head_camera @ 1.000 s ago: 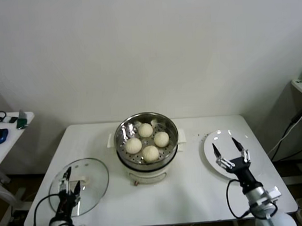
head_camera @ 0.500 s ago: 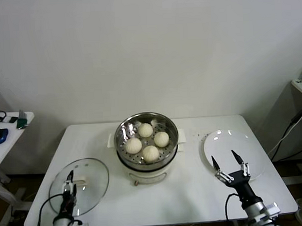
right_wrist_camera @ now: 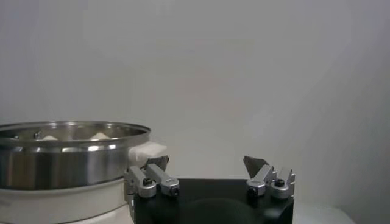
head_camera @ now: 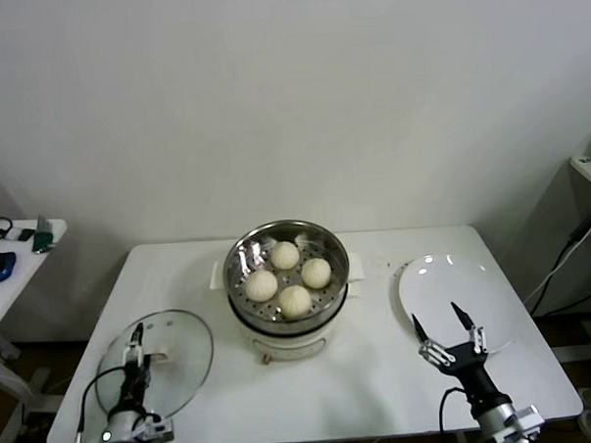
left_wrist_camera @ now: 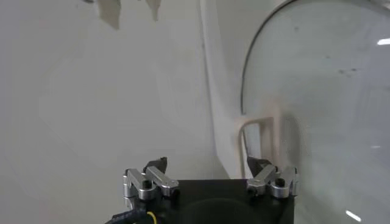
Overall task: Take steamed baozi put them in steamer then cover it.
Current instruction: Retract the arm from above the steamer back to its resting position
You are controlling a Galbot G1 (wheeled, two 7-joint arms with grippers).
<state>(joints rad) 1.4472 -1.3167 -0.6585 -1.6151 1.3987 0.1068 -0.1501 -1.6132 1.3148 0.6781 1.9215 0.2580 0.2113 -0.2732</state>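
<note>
Now four buns (head_camera: 289,278) seen in steamer (head_camera: 287,249), frame centre; lid (head_camera: 179,354) lower left. Left claw (head_camera: 134,347) and right claw (head_camera: 443,329) spread wide, nothing held.

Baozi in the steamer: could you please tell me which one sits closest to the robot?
The front baozi, lowest in the head view, sits nearest the steamer rim facing the robot.

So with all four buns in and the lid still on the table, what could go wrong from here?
1. The glass lid lies near the table's front-left edge; a nudge from the open left gripper might slide it off.
2. Its white handle is small, so a grasp could miss.
3. The baozi rise close to the steamer rim; a tilted lid might press them.
</note>
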